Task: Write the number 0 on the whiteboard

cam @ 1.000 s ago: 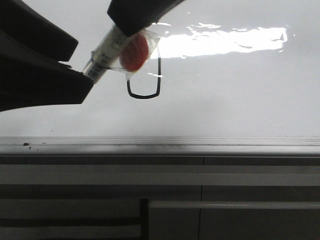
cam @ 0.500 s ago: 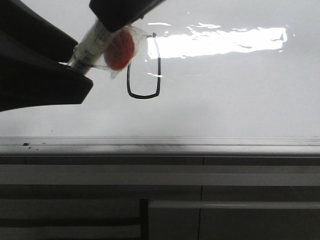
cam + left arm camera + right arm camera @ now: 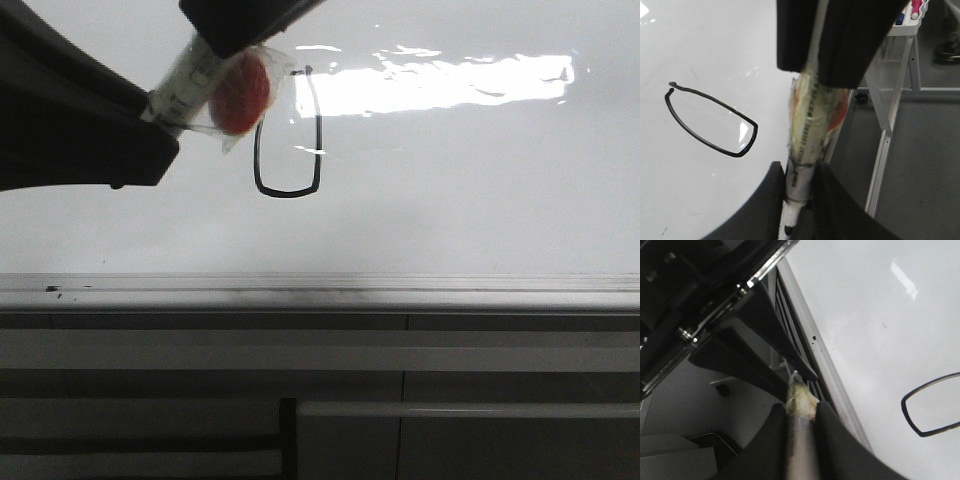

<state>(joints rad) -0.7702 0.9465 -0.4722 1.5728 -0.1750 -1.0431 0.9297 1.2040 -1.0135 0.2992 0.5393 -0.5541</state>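
Tall narrow black marker loop of the number 0 (image 3: pixel 288 135) drawn on the glossy white whiteboard (image 3: pixel 450 190), just right of both pincers. Left gripper (image 3: pixel 801 187) and right gripper (image 3: pixel 801 412) both clenched on one plastic-wrapped white marker (image 3: pixel 205 85) with red patch.

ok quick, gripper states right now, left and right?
Left gripper: closed on the marker, off to the side of the drawn 0.
Right gripper: closed on the same marker's other end.
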